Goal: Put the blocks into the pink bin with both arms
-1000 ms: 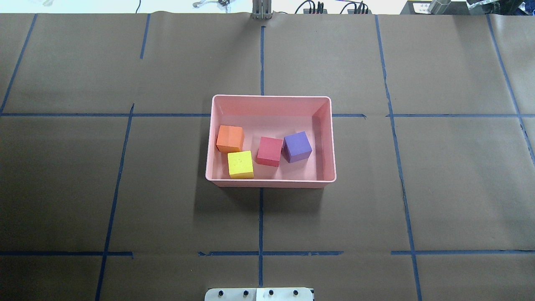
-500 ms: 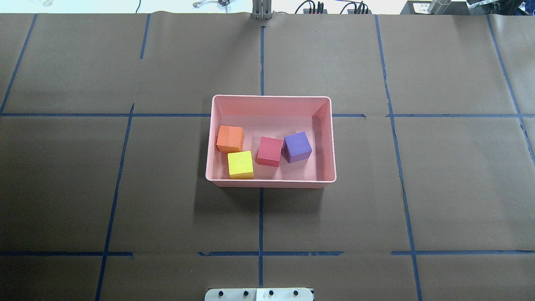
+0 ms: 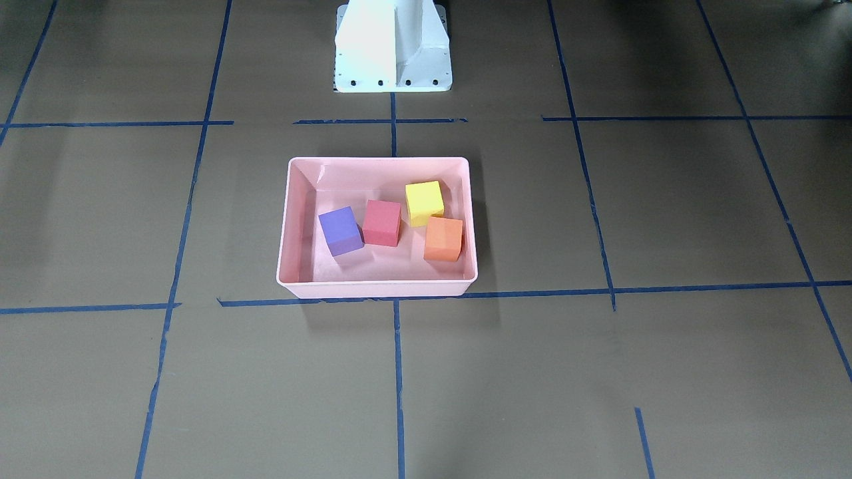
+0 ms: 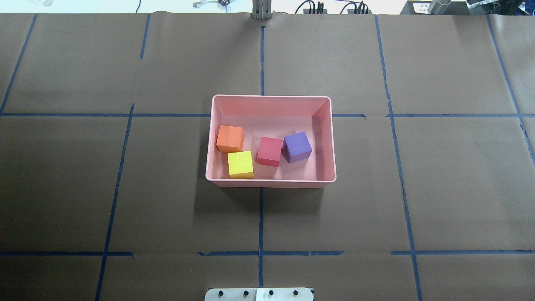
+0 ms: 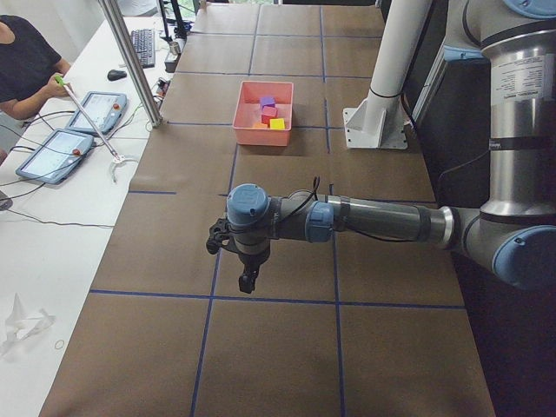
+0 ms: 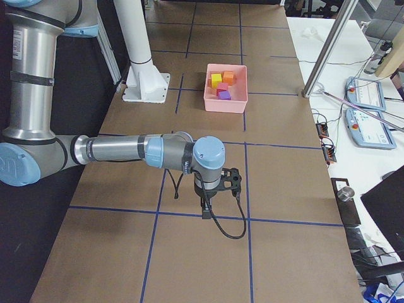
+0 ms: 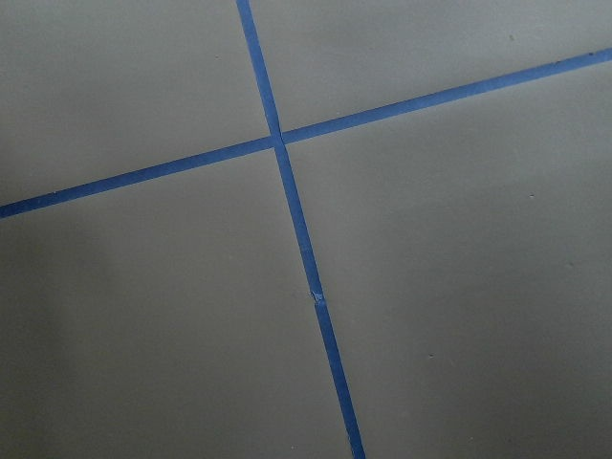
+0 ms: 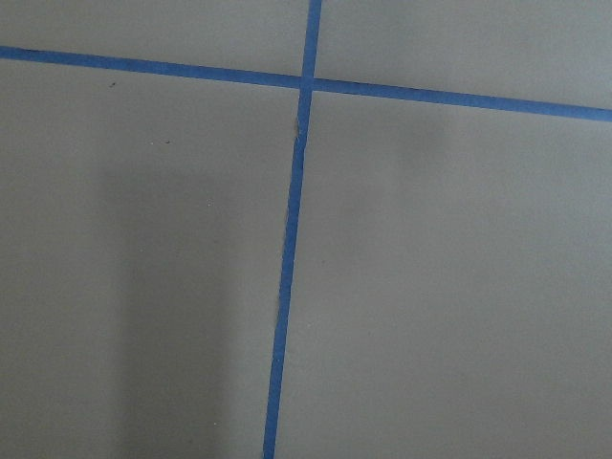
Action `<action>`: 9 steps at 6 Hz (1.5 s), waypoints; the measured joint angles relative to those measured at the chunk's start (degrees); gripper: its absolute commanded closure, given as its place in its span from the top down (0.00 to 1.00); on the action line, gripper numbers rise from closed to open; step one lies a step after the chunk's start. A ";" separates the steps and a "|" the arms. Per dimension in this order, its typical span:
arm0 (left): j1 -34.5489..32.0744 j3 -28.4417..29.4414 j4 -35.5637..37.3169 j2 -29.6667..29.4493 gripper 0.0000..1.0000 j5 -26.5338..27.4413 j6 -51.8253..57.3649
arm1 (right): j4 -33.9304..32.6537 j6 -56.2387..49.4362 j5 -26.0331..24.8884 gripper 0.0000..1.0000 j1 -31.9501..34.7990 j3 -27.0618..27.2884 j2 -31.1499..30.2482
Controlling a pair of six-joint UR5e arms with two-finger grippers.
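The pink bin [image 4: 271, 98] stands at the table's middle and also shows in the front view [image 3: 377, 288]. All four blocks lie inside it: orange [image 4: 230, 139], yellow [image 4: 240, 164], red-pink [image 4: 269, 151] and purple [image 4: 297, 146]. Both arms are out of the overhead and front views. My left gripper [image 5: 248, 280] shows only in the left side view, hanging over bare paper far from the bin [image 5: 244, 122]. My right gripper [image 6: 206, 213] shows only in the right side view, likewise far from the bin [image 6: 225, 105]. I cannot tell whether either is open or shut.
The white base pedestal [image 3: 393, 46] stands behind the bin on the robot's side. Brown paper with blue tape lines [image 7: 287, 182] covers the table. An operator [image 5: 22, 61] and tablets [image 5: 54, 155] are beside the table; a metal post [image 5: 130, 61] stands at its edge.
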 measured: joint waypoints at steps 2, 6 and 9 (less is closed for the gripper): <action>0.04 0.06 -0.16 0.02 1.00 -0.08 -0.50 | 0.00 0.04 0.03 1.00 0.00 -0.13 -0.06; 0.22 1.07 0.40 -0.55 1.00 -2.52 -7.47 | -0.06 0.21 0.48 1.00 -1.31 -1.52 0.53; 0.29 0.82 -0.17 -0.32 1.00 -2.66 -7.99 | 0.08 0.34 2.62 1.00 -3.02 -0.44 1.03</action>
